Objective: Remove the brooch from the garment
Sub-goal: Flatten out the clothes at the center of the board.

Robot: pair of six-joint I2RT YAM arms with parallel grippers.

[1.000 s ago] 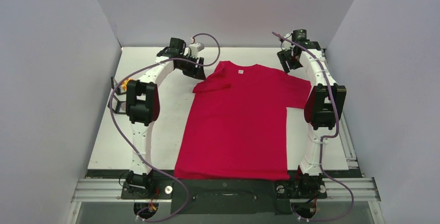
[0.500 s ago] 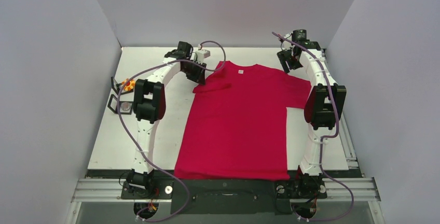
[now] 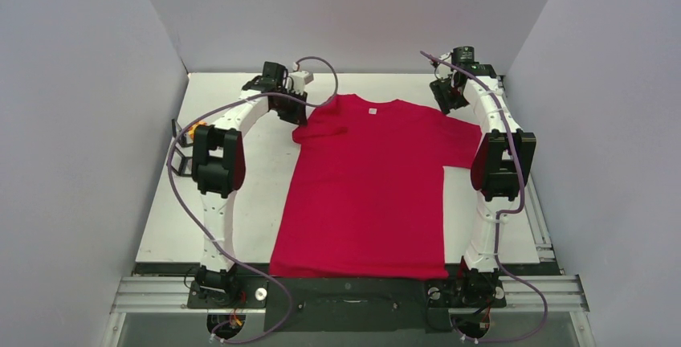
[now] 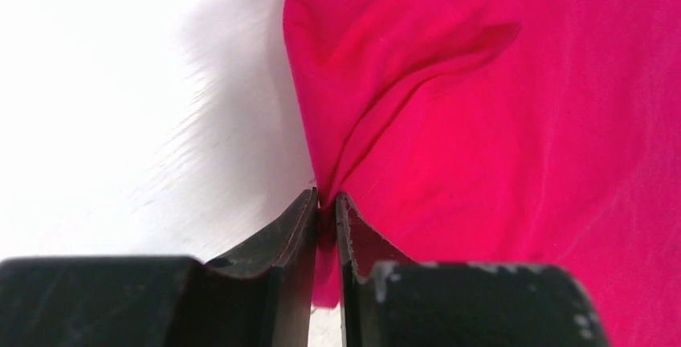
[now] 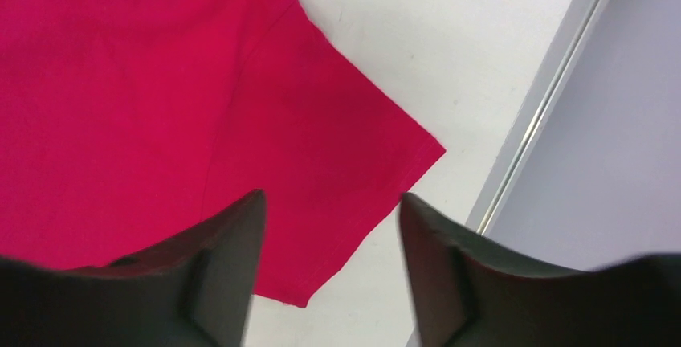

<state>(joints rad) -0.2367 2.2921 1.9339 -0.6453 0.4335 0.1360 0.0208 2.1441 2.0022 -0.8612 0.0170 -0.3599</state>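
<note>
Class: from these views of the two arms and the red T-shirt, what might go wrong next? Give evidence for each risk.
1. The left gripper has its jaws shut on a thin pinch of the garment at its folded sleeve; a pull may drag the whole shirt or slip off.
2. The right gripper hangs open above the other sleeve, holding nothing down, so the shirt could slide.
3. No brooch shows in any view; it may be missed.

Orange object at left edge of table: half hidden behind left arm, too small to identify. Left wrist view: T-shirt cut off top and right; pinched fold vanishes between left gripper fingers.
</note>
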